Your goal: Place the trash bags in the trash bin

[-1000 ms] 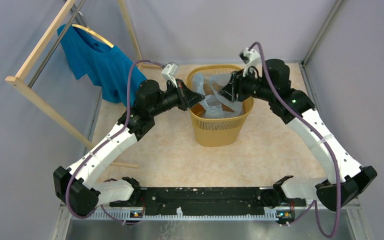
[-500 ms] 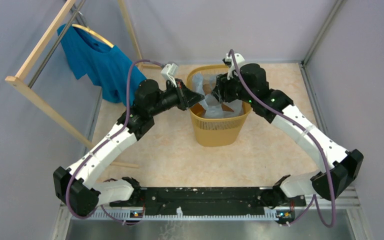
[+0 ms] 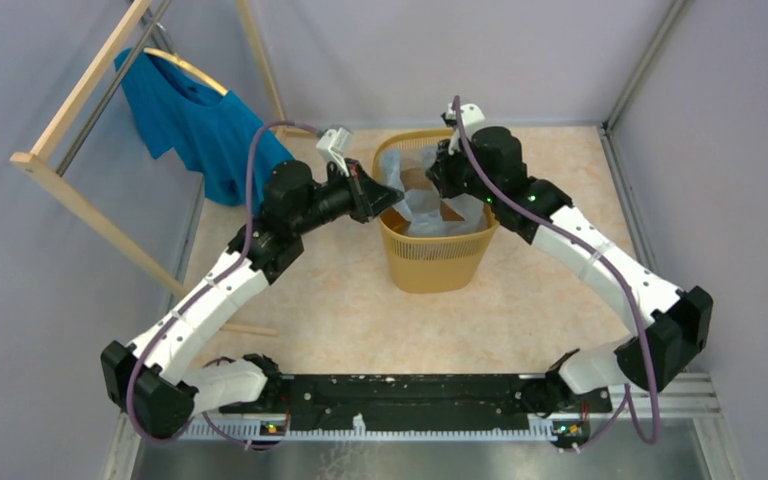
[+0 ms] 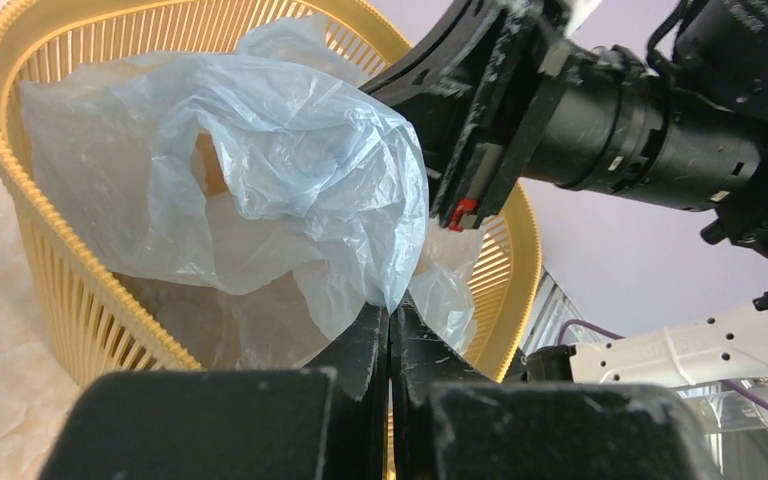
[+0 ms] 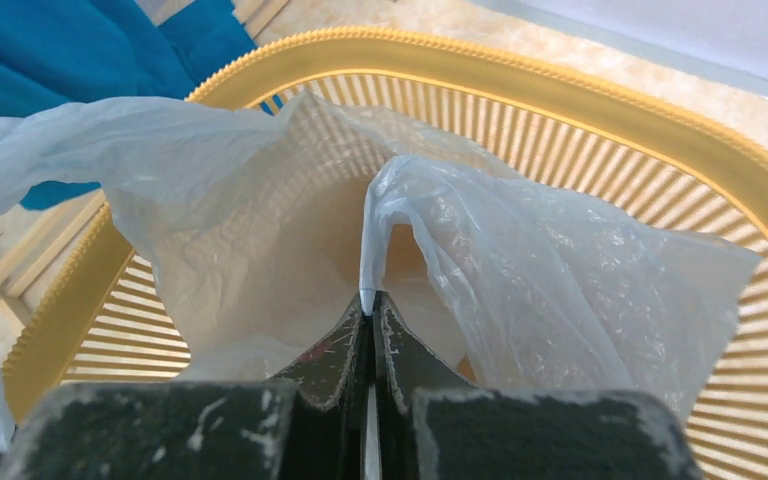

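Observation:
The yellow-orange mesh trash bin (image 3: 438,262) stands mid-table. A pale grey-blue trash bag (image 3: 430,212) is spread inside it and rises above the rim. At the bin's left rim my left gripper (image 3: 392,197) is shut on a bunched fold of the bag (image 4: 280,170), the film pinched at its tips (image 4: 390,312). My right gripper (image 3: 438,180) reaches over the bin's far side and is shut on a thin edge of the bag (image 5: 540,270) at its tips (image 5: 368,300). The bin's rim (image 5: 560,85) curves behind the film. The bin's bottom is hidden by the bag.
A bright blue T-shirt (image 3: 200,120) hangs on a hanger from a wooden rack (image 3: 80,190) at the back left, close to the left arm. Grey enclosure walls ring the table. The right arm's wrist (image 4: 610,120) sits close above the bin opposite my left gripper.
The right arm has swung left over the bin, and its gripper, open before, has shut on the bag's edge. The left arm has shifted only slightly, still gripping the bag.

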Controlling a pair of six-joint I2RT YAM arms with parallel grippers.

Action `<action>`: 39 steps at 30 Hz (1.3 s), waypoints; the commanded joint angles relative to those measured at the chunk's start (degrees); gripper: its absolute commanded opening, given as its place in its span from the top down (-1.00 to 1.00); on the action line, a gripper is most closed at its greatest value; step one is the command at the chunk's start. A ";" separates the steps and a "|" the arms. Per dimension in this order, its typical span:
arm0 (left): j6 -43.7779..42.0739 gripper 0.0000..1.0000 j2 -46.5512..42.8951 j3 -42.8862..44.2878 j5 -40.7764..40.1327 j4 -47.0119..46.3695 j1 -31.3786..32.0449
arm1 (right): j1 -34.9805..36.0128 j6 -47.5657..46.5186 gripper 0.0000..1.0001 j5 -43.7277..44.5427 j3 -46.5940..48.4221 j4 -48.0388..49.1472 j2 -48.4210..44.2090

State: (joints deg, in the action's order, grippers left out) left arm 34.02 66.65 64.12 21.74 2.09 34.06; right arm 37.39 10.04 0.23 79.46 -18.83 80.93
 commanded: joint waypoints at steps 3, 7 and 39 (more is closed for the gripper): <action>-2.61 1.00 -4.75 2.23 -2.17 3.46 -0.57 | 0.07 1.65 1.00 6.18 0.43 1.63 -11.27; -2.78 1.00 -7.51 1.75 -3.03 5.55 -0.58 | 0.06 2.47 1.00 9.68 -0.98 -4.73 -18.24; -6.16 0.95 -22.05 -5.51 -16.70 23.76 -0.53 | 0.09 5.31 0.81 31.92 -13.58 -20.06 -38.27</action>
State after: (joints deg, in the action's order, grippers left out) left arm 26.37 45.04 60.12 4.43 26.33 33.71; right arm 37.36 11.79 33.26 64.49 -39.03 42.76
